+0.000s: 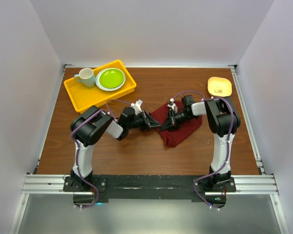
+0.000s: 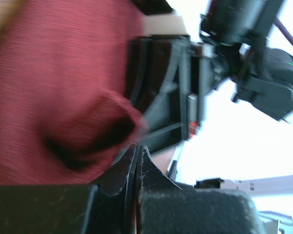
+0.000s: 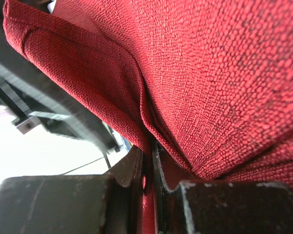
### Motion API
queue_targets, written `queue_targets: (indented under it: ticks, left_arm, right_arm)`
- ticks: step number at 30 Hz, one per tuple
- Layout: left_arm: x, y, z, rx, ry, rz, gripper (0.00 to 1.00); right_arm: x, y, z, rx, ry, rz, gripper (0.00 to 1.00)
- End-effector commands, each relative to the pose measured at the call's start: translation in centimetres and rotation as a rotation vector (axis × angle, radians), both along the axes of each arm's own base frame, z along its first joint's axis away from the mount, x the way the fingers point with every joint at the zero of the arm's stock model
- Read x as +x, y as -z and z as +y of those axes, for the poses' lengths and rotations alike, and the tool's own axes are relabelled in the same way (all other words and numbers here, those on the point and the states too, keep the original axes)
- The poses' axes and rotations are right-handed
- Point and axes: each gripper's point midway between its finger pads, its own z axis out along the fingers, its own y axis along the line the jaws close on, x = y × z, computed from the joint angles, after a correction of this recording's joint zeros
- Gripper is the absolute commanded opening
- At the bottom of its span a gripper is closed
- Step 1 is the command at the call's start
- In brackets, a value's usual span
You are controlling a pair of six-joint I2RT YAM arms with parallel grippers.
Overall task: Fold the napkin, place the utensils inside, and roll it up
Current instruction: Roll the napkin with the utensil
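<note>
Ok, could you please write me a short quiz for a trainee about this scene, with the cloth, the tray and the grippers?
1. True or false: the dark red cloth napkin lies inside the yellow plastic tray.
2. What is pinched by the right gripper? A) the napkin B) a metal fork C) the tray
3. Fill in: the round green plate sits in the tray beside a pale ___.

Key: 1 false, it lies on the table; 2 A; 3 mug.
</note>
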Motion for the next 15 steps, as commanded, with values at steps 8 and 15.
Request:
queue_targets:
  ticks: [8, 15]
  left_arm:
    - [1.3, 7.2, 2.0, 0.241, -0.108, 0.087, 0.0]
    - [-1.7, 11.6, 5.0, 0.393, -0.122, 0.231, 0.0]
  right_arm:
    - [-1.1, 4.7, -3.3, -0.286, 0.045, 0.063, 0.0]
    - [0.1, 2.5, -2.8, -0.335, 0.03, -0.01, 0.1]
